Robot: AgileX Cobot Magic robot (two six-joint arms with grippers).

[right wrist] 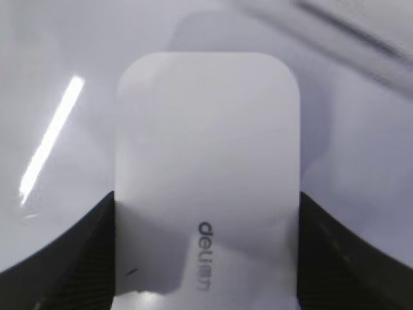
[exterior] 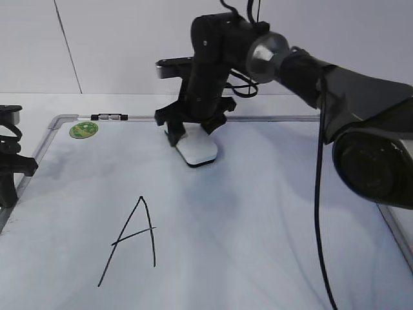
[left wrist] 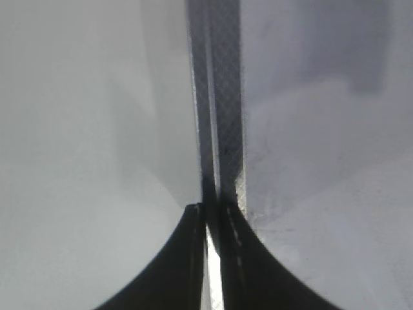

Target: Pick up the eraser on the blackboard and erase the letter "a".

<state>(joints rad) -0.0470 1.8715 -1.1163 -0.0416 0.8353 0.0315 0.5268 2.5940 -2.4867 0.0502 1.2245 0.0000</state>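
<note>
The white eraser [exterior: 199,150] lies on the far middle of the whiteboard [exterior: 271,219], its far end under my right gripper [exterior: 192,131]. In the right wrist view the eraser [right wrist: 206,148] fills the gap between the two fingers of my right gripper [right wrist: 206,201], which press on its long sides. Grey lettering shows on its top. No small letter "a" shows in any view. My left gripper [exterior: 9,173] sits at the board's left edge, shut and empty. In the left wrist view it [left wrist: 211,210] hangs over the board's metal frame [left wrist: 222,97].
A large black capital "A" [exterior: 132,239] is drawn at the board's near left. A round green sticker [exterior: 84,130] is in the far left corner, with a thin black-and-clear marker [exterior: 110,117] on the top frame beside it. The right arm's cable [exterior: 318,213] hangs over the board's right part.
</note>
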